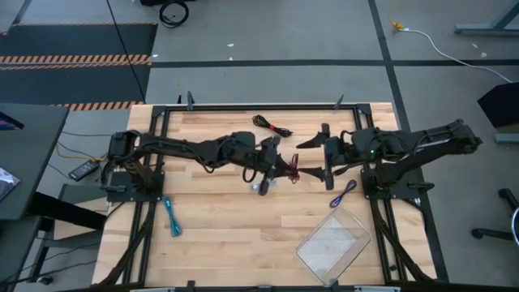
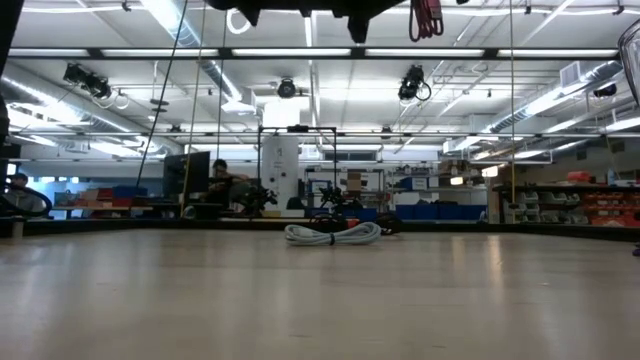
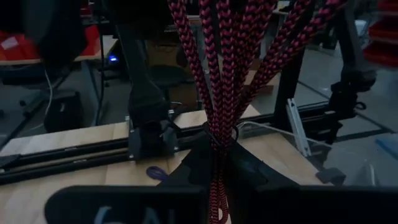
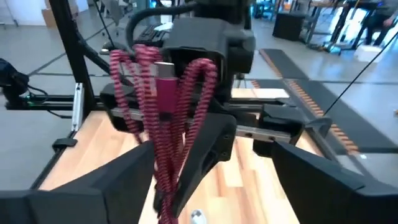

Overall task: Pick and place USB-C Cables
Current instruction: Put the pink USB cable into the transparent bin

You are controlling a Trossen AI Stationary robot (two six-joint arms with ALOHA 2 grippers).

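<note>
My left gripper (image 1: 278,165) reaches in from the left to the table's middle and is shut on the maroon USB-C cable (image 1: 292,170), a braided bundle held in the air. My right gripper (image 1: 319,159) faces it from the right, open, its fingers just short of the bundle (image 4: 163,118). The pale blue cable (image 1: 263,186) lies on the table under the left gripper and shows coiled in the low view (image 2: 332,234). The black-and-red cable (image 1: 272,124) lies toward the far edge. The purple cable (image 1: 345,191) lies beside the right arm's base, and the teal cable (image 1: 172,215) lies near left. My left gripper pinches the maroon bundle between its two fingers (image 3: 249,163) at its gathered waist (image 3: 219,138). The gripper comes level from the table's left. The bundle is lifted clear of the table; its loops (image 3: 214,56) fan out on one side of the fingers and a short tail (image 4: 163,186) hangs on the other.
A clear plastic tray (image 1: 334,243) sits at the near right of the wooden table (image 1: 227,243). Black frame rails (image 1: 259,107) run along the table's edges. Bare wood lies between the teal cable and the tray.
</note>
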